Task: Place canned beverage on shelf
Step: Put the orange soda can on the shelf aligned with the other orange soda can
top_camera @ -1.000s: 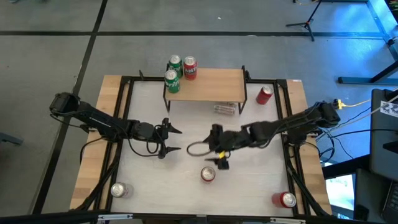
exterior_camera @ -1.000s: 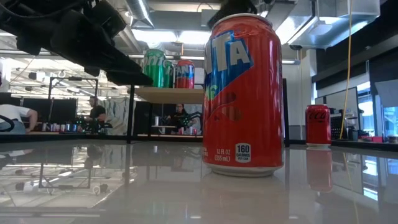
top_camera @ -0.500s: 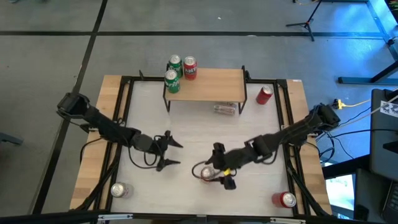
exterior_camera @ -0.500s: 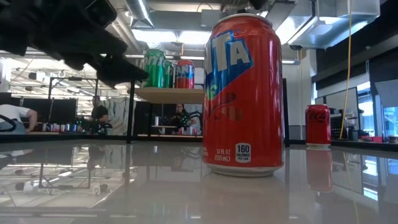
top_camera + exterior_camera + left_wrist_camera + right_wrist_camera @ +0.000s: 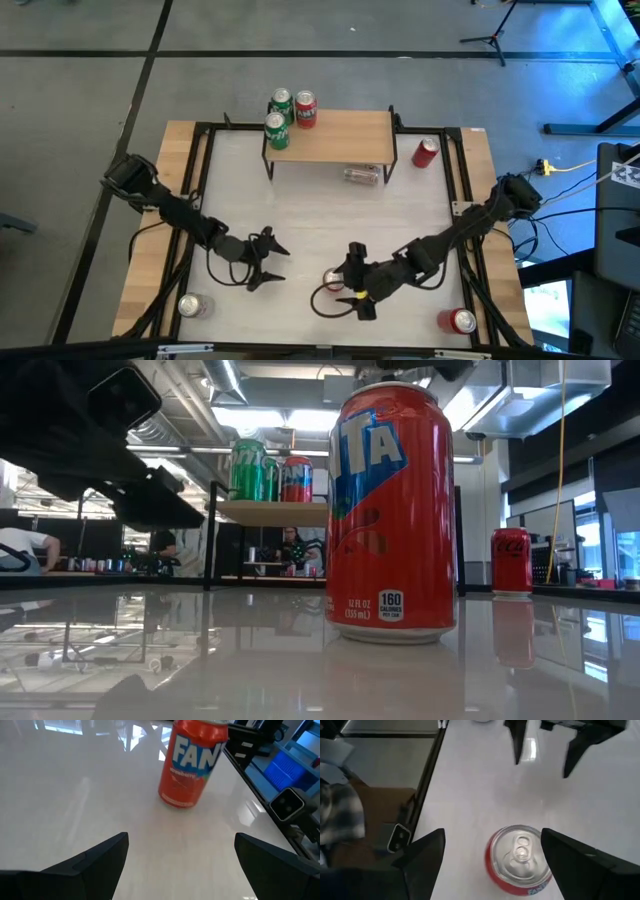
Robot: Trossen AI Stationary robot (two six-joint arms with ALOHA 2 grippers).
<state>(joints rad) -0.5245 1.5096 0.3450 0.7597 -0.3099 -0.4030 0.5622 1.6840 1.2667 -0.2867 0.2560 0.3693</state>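
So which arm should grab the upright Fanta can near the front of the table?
Right. The right gripper is open and still above the Fanta can. The left gripper, also open, sits beside the can, apart.

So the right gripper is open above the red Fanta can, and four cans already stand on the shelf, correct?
Not quite: the high view shows three cans on the shelf, not four. The right gripper is indeed open above the red Fanta can.

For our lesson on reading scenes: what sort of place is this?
Probably a robotics lab or workshop: two arms work at a framed table, ceiling ducts run exposed, and people sit at benches behind it.
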